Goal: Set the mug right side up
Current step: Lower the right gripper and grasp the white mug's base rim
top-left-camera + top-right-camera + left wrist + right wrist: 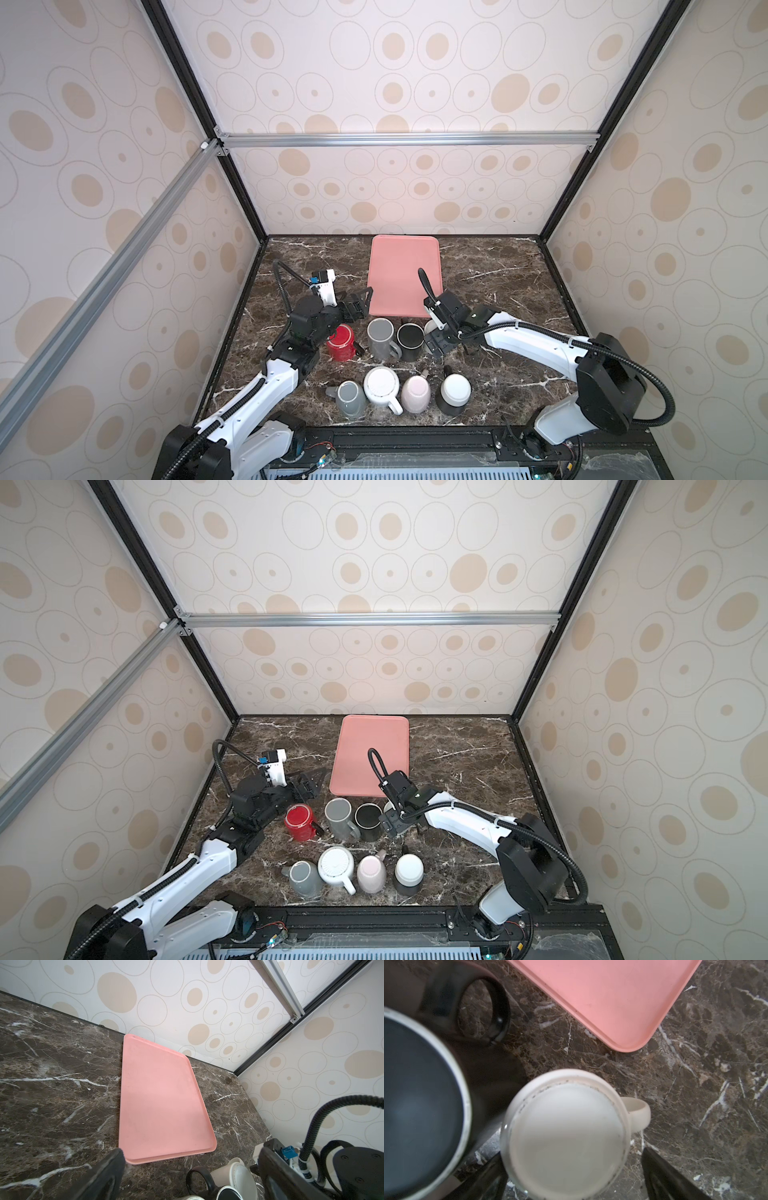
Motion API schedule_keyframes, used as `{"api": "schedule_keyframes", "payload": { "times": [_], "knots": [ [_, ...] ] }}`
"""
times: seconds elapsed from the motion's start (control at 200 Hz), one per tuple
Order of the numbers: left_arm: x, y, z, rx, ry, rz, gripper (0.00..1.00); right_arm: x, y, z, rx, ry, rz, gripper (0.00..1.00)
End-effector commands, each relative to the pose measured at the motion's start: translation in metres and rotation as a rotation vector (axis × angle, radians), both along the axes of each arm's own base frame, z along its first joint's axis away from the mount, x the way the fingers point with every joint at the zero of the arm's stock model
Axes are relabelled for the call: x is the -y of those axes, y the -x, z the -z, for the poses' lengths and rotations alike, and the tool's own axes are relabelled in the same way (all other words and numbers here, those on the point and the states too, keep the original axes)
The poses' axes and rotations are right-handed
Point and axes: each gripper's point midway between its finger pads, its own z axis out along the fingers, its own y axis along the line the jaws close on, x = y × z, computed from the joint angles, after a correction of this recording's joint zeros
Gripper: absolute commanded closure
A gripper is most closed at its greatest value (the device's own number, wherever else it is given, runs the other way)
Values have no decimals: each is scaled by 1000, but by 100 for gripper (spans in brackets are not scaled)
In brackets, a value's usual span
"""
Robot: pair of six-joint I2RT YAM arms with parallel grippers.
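Flanking the upside-down cream mug (566, 1136), right gripper (575, 1176) stands wide, nothing held; black mug (415, 1105) sits just beside, so a closing finger could clip it. Left gripper (359, 305) wide, empty

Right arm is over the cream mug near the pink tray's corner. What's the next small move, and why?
Probably ease the right gripper straight down, then close. Its jaws are open and its fingers flank the cream mug, which seems to show its flat base upward, so it likely needs flipping. The black mug stands close beside it, so keep the descent vertical.
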Motion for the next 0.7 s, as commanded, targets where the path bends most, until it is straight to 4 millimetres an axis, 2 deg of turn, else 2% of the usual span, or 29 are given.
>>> {"api": "schedule_keyframes", "payload": {
  "times": [0.0,0.1,0.255,0.305,0.345,0.425,0.5,0.61,0.695],
  "knots": [
    [4,-1,-20,40,12,14,1,0,-6,4,7,43,-22,0],
    [4,-1,-20,38,12,14,1,0,-12,6,20,50,8,6],
    [5,-1,-19,38,16,18,1,11,-24,2,63,32,194,19],
    [5,0,-19,37,19,19,0,13,-25,2,75,16,245,20],
    [5,-1,-20,37,22,21,1,14,-27,2,82,-12,294,19],
    [6,-1,-19,35,24,25,1,9,-26,-3,81,-82,343,8],
    [7,0,-20,34,24,28,1,3,-25,-19,103,-163,325,1],
    [7,1,-20,37,23,33,1,9,-26,-45,132,-275,312,1],
    [7,1,-20,37,26,34,1,13,-33,-54,123,-388,294,0]
  ]
}}
